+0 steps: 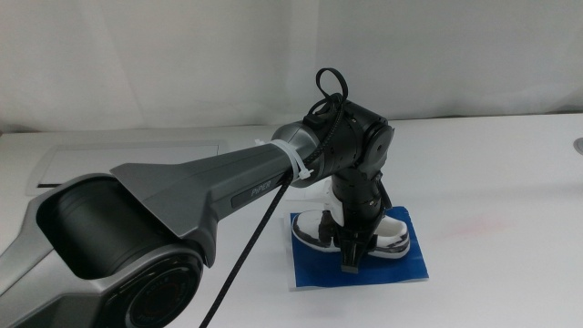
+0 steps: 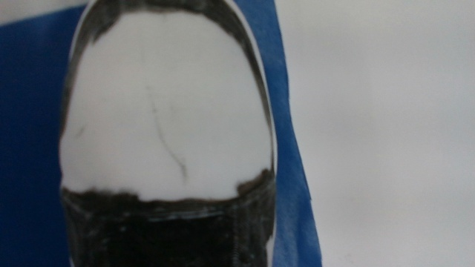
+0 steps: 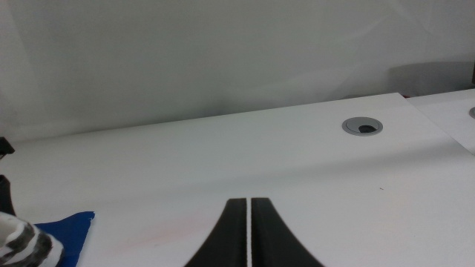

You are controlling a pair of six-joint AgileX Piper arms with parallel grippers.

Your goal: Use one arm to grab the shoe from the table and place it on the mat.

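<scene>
The white and black shoe (image 1: 383, 232) lies across the blue mat (image 1: 401, 264) near the table's middle front. The left arm (image 1: 228, 187) reaches in from the left, and its left gripper (image 1: 355, 246) stands straight down over the shoe's middle, one dark finger (image 1: 351, 260) in front of the sole. The left wrist view is filled by the shoe's white toe (image 2: 163, 111) with the mat (image 2: 30, 111) beneath it. The right gripper (image 3: 249, 222) waits well up over the table with its jaws together, with the shoe (image 3: 22, 245) and a mat corner (image 3: 67, 226) at its view's edge.
A grey-framed inset panel (image 1: 137, 157) lies at the back left of the white table (image 1: 492, 182). A round grey cable hole (image 3: 364, 126) sits in the tabletop toward the back right. A white wall closes the far side.
</scene>
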